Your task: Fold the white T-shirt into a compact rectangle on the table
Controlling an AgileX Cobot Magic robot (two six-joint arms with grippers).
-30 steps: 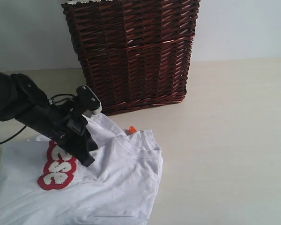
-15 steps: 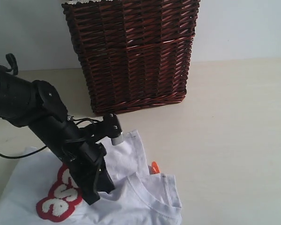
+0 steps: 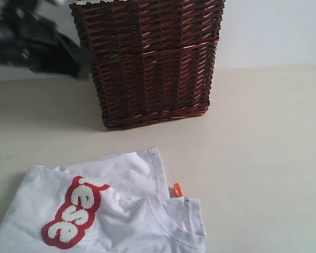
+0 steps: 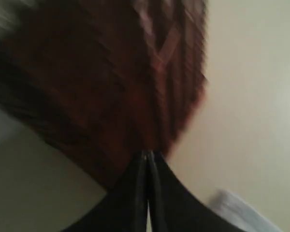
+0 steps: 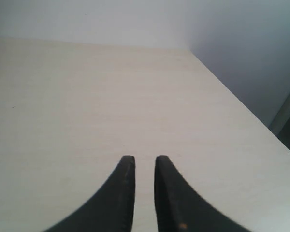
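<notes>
Letters "ese" on white T-shirt (image 3: 127,224)

One white T-shirt (image 3: 121,221), one wicker basket (image 3: 147,58), one table (image 3: 263,132), two end effectors (image 4: 147,155) (image 5: 144,158).

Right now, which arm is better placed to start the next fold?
Left, likely: the white T-shirt lies on its side of the table, and the left gripper, shut, hangs near the basket with shirt cloth in view. The right gripper sees only table.

T-shirt (image 3: 121,211) on the table (image 3: 263,158) at front left, basket (image 3: 150,58) behind it, left arm (image 3: 31,42) left of the basket
</notes>
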